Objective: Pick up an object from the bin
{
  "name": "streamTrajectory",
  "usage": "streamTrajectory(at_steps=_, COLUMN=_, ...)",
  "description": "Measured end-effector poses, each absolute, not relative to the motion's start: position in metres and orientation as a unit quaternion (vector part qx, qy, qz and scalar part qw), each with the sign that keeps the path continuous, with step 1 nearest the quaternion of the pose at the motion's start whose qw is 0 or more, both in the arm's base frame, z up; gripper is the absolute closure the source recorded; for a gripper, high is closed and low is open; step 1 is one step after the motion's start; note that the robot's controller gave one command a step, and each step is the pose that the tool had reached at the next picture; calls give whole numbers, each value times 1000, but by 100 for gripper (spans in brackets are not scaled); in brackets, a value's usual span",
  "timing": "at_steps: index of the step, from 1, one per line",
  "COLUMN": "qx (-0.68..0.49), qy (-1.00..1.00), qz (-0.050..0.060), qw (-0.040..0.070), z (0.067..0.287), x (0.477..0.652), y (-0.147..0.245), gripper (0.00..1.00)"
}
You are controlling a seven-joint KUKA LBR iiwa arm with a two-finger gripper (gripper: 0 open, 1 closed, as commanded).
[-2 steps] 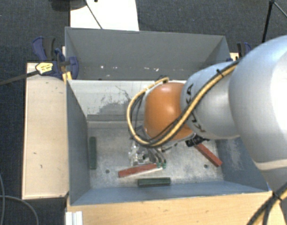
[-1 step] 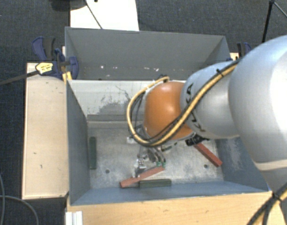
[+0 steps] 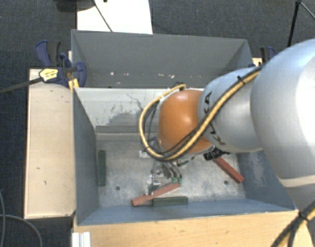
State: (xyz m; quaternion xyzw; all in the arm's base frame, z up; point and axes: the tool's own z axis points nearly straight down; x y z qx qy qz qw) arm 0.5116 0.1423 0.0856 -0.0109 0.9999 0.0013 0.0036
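Hanging low over the near middle of the grey bin (image 3: 85,138), the gripper (image 3: 159,181) sits just above the right end of a reddish-brown stick (image 3: 156,194) that lies slanted on the floor. A dark green stick (image 3: 170,201) lies just beside it along the near wall. The arm's orange cover (image 3: 180,120) and cables (image 3: 143,122) crowd the tool, so I cannot tell how wide it stands or whether it has anything in it. A second reddish-brown stick (image 3: 230,170) lies to the right, and a dark green bar (image 3: 101,168) lies well apart on the left. I'd judge this the approach step, with no grasp made yet and the slanted stick the nearest candidate. Next it needs to settle across that stick's narrow width, close, and lift clear of the green one.
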Motion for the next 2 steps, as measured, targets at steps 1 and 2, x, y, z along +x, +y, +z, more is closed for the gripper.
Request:
streamTrajectory(at_steps=1, qx=-14, qy=1000, qz=1, qw=3, z=86, x=511, y=142, gripper=0)
streamTrajectory(at_steps=2, qx=-43, qy=999, qz=1, qw=1, z=77, x=534, y=129, gripper=0)
